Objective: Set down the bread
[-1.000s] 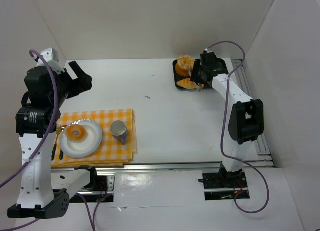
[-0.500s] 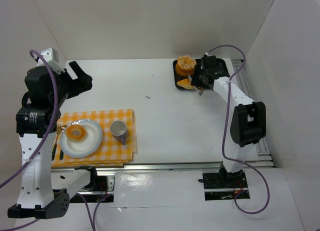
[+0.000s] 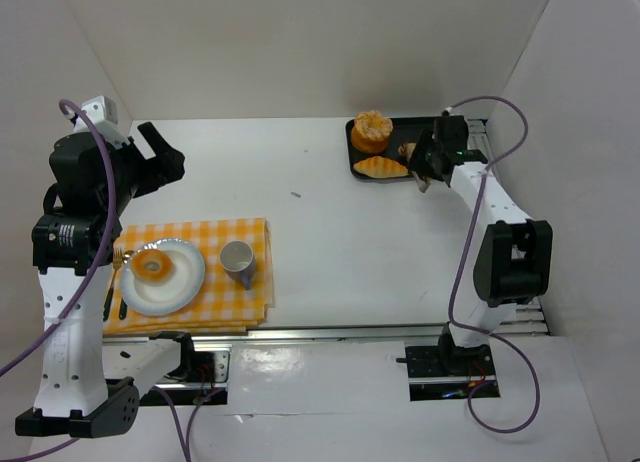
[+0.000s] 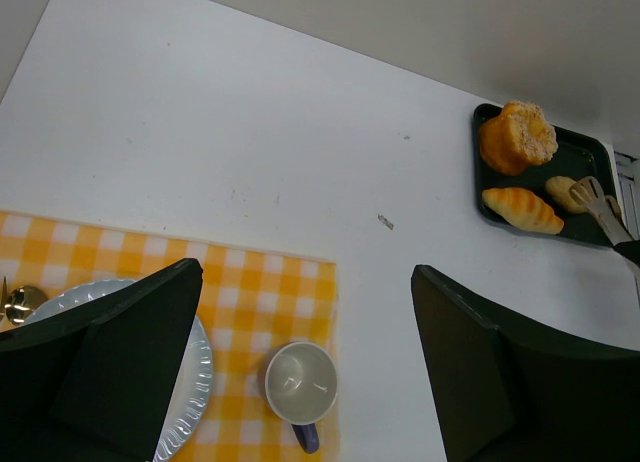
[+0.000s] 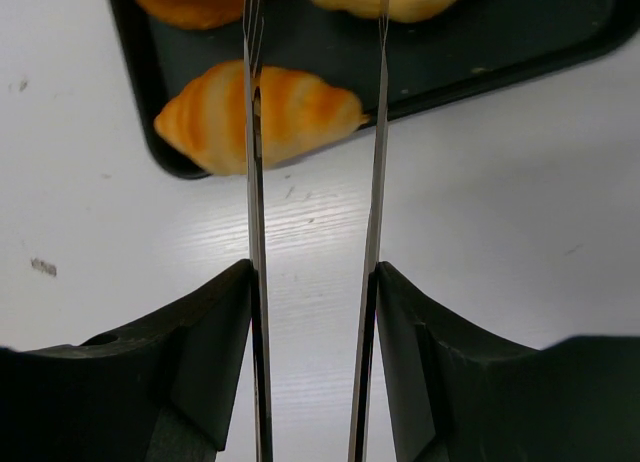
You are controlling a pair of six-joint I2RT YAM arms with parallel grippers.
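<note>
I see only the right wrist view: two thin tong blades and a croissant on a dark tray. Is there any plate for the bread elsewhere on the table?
Observer: Yes. A white plate lies on a yellow checked cloth at the near left of the table.
Operator: Is that plate empty?
Observer: No, a ring-shaped bread already lies on it.
Operator: Where is the left gripper?
Observer: The left gripper is raised at the left side, beyond the cloth in the top view, with its fingers open and nothing between them.
</note>
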